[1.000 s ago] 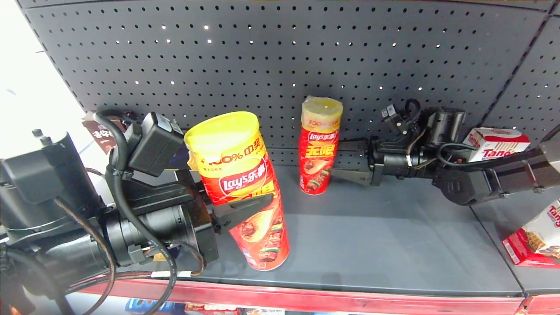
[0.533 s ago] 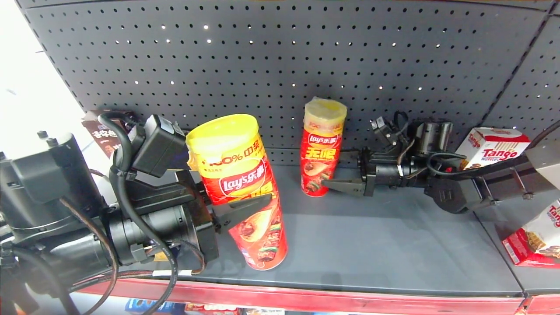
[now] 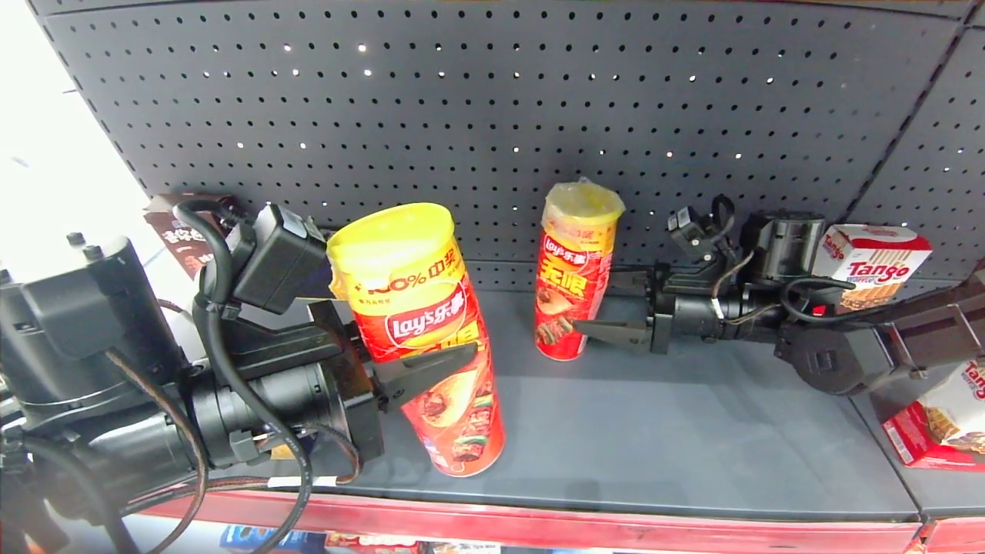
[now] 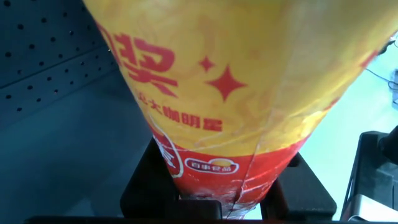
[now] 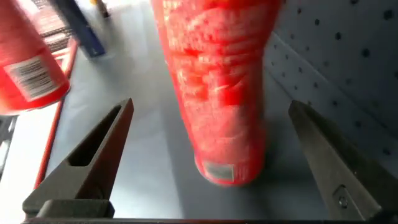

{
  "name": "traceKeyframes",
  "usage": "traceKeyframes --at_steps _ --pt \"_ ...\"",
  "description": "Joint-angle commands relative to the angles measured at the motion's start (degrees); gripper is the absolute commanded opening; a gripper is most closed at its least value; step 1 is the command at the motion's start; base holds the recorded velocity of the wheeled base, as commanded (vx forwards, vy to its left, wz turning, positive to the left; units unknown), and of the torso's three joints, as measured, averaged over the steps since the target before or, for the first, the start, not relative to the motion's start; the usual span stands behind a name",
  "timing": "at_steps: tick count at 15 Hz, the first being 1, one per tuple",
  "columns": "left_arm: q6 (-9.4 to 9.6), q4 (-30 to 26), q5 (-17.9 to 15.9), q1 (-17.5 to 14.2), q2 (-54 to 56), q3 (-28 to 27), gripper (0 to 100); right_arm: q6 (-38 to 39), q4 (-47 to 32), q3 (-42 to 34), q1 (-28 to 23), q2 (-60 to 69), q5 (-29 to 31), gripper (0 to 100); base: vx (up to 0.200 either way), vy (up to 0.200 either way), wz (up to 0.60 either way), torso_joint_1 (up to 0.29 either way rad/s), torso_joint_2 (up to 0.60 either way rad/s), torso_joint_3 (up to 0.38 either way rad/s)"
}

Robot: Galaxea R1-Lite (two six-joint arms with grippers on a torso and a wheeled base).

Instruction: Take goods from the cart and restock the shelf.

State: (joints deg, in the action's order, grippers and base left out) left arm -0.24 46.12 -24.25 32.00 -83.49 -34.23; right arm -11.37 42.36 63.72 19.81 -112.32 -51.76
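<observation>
Left gripper (image 3: 427, 362): clamped on the big chip can (image 3: 423, 331) at mid-body, one finger across the front of the label.
Big chip can: at 7 o'clock on the shelf (image 3: 654, 431), close behind the red front lip (image 3: 539, 527). It leaned with its yellow top toward 11 o'clock. Whether the base touched the deck, I could not tell.
Shelf deck: bare grey between the two cans.
Right gripper (image 5: 210, 106): fingers spread wide to either side of the small chip can (image 3: 573, 269), gripping nothing (clear gaps showed in the right wrist view).
Small chip can: at 12 o'clock, just in front of the pegboard back (image 3: 539, 115), base on the deck and the top tipped slightly toward 1 o'clock.
Wafer boxes: one at 2 o'clock (image 3: 873, 258) against the back, another (image 3: 943, 419) at 4 o'clock.
Brown packet (image 3: 173, 231): at 10 o'clock, behind the left arm.
Progress: one can looked placed and let go. The second was over the shelf but not released.
Remaining, by my reading: set the big can upright, open the fingers, back both arms out, then fetch more stock.
</observation>
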Motion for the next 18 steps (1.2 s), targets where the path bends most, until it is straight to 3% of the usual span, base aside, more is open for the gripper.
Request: traceKeyframes --at_steps 1,9,10,18 --pt "-0.02 0.0 0.0 0.0 0.0 0.0 0 0.0 -0.2 1.2 1.0 -0.7 1.4 100 0.000 0.000 0.00 0.000 0.00 0.000" --pt "-0.02 0.0 -0.1 0.0 -0.4 0.3 0 0.4 0.4 6.2 4.6 -6.7 9.5 100 0.000 0.000 0.00 0.000 0.00 0.000" --pt "-0.02 0.0 0.0 0.0 -0.4 0.3 0 0.5 0.6 6.5 4.6 -7.1 9.0 0 0.000 0.000 0.00 0.000 0.00 0.000" --pt "0.07 0.2 0.0 -0.1 -0.4 1.0 0 1.4 2.0 4.2 4.5 -3.4 8.4 0 0.000 0.000 0.00 0.000 0.00 0.000"
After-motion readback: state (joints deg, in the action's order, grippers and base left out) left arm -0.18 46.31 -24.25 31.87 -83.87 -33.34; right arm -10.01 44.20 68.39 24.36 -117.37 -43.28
